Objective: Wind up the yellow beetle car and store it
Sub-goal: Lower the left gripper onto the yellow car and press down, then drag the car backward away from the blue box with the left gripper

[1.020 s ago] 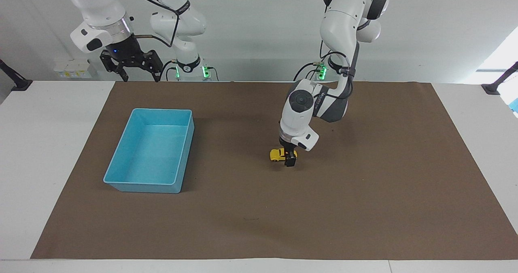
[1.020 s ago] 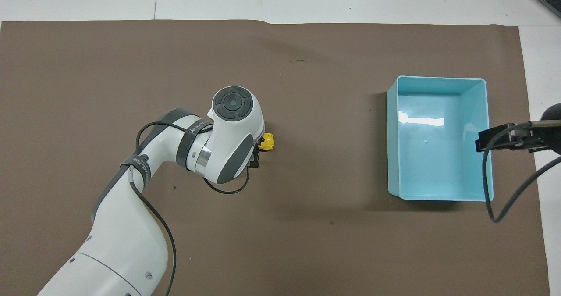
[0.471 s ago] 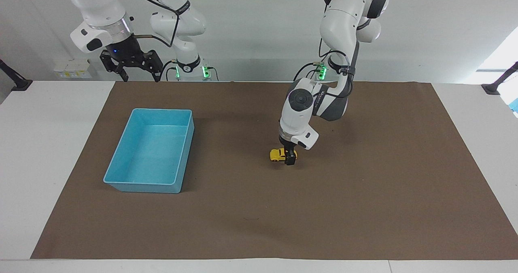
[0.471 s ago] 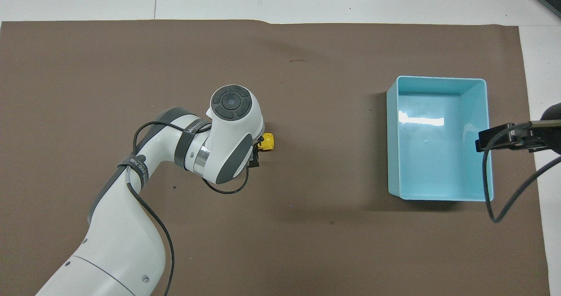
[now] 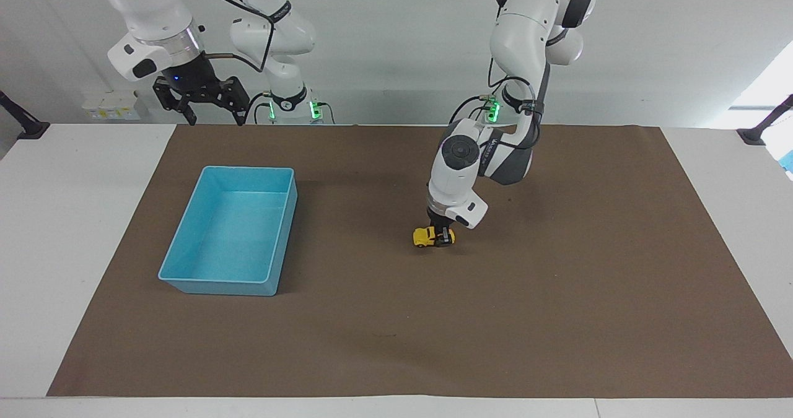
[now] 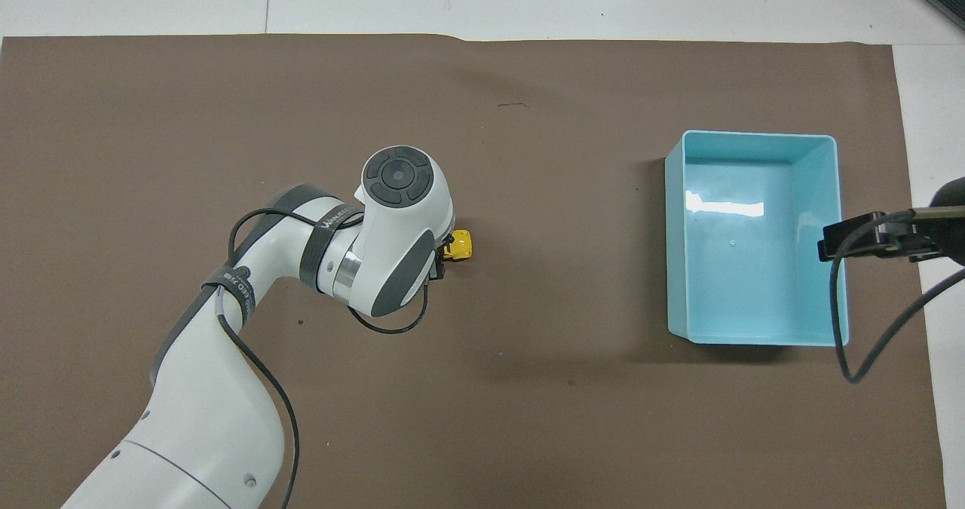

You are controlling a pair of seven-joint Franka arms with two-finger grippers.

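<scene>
Gripping the yellow beetle car (image 5: 426,236) low on the brown mat (image 5: 557,294), the left claw (image 5: 443,238) is clamped on the end of the toy that points toward the left arm's end of the table (image 5: 74,220). The wheels look to be down on the mat, near the middle of the table. Seen from overhead, only the yellow nose pokes out from under the arm's white wrist.

Judgement: the hold is kept low so the wheels can be dragged along the mat to load the spring; a lifted car would not wind. The mat probably gives the small wheels some bite.

The blue bin (image 5: 186,268) sits on the mat well apart from the car, toward the right arm's end, open side up and with nothing in it. That is most likely the place for storing.

The right claw (image 5: 201,99) hangs high, its fingers spread wide and holding nothing, over the side of the bin away from the car. This arm waits.

Risk, as I read it: such a small grip on a rounded shell could slip once the drag begins.
</scene>
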